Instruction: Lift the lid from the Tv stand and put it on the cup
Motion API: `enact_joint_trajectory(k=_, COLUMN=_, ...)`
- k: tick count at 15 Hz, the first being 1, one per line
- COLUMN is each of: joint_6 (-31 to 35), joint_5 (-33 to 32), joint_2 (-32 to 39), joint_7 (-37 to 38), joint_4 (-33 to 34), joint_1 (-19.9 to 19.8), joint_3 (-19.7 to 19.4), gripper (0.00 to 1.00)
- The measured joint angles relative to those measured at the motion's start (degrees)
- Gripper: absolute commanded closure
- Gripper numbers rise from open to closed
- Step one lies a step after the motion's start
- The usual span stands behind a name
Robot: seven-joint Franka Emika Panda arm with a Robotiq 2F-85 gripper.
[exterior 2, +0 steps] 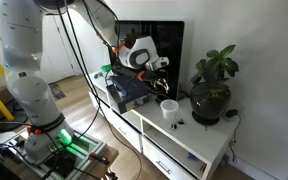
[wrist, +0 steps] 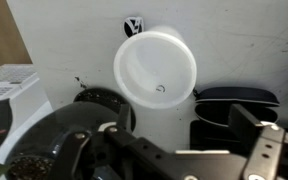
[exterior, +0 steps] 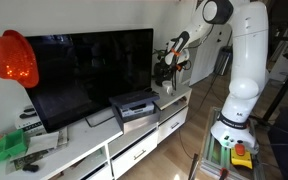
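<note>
The white cup [wrist: 154, 68] stands open on the glossy white Tv stand [wrist: 234, 40], seen from above in the wrist view. A dark round plant pot stands on the stand just left of the cup, partly hidden by my gripper body. My gripper [wrist: 179, 125] hangs above them, jaws wide apart, with nothing between them. In both exterior views the gripper [exterior: 167, 72] [exterior 2: 156, 68] is well above the stand [exterior: 94, 145] [exterior 2: 199, 135], up and to one side of the cup [exterior 2: 169, 108].
A black flat-screen TV [exterior: 89, 70] fills the middle of the stand. A dark box-shaped device [exterior 2: 134, 95] sits beside the cup. A potted plant [exterior 2: 212, 90] in a black pot [wrist: 234, 100] stands on the cup's other side. A red hat [exterior: 12, 58] sits at the far end.
</note>
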Motion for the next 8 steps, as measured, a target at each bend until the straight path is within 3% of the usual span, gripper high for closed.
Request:
enact_joint_trajectory(k=4, joint_6=-2.8, joint_5=-2.4, joint_2=-4.0, joint_7=13.7, joint_4=-3.1, joint_1=4.8, joint_3=-6.4, gripper=0.0)
enact_joint_trajectory(k=8, joint_6=-3.8, joint_5=-3.3, joint_2=-6.2, joint_7=19.8, joint_4=-4.7, joint_1=5.9, joint_3=-8.1, gripper=0.0)
